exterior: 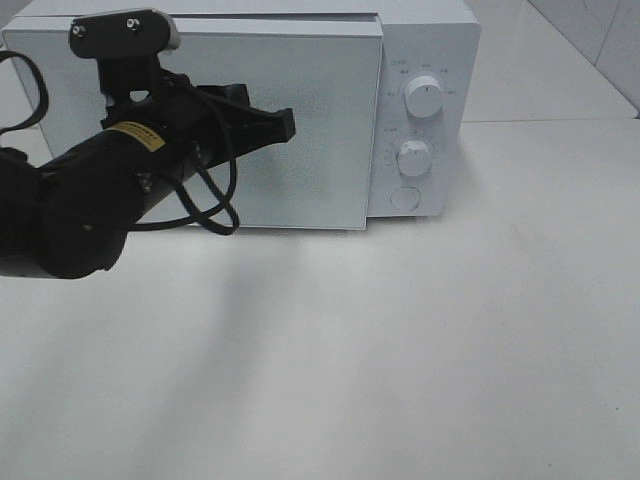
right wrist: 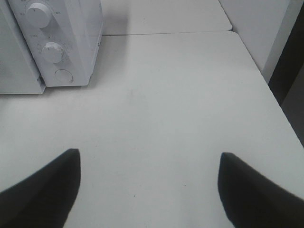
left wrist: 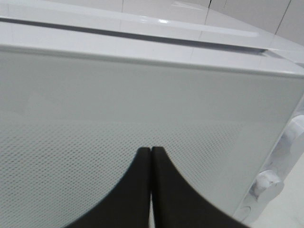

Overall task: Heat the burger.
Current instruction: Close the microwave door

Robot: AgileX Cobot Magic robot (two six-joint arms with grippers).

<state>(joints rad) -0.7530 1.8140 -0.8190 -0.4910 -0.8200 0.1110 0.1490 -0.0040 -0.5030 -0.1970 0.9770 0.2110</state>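
Observation:
The burger is out of view in every frame. A white microwave [exterior: 425, 40] stands at the back of the table, its frosted door [exterior: 320, 140] covering the front. My left gripper [exterior: 286, 122] is shut with nothing in it, its tips right at the door's middle. The left wrist view shows the closed tips [left wrist: 150, 151] against the dotted door panel [left wrist: 142, 95], with a dark gap along the door's top edge. My right gripper [right wrist: 148, 154] is open and empty, above the bare table [right wrist: 161, 104] to the right of the microwave [right wrist: 80, 42]. It does not show in the high view.
Two round knobs [exterior: 424, 98] [exterior: 413, 156] and a round button [exterior: 403, 197] sit on the microwave's right panel. The white table [exterior: 400, 340] stretches in front. The right wrist view shows the table's right edge [right wrist: 266, 80] and a wall beyond it.

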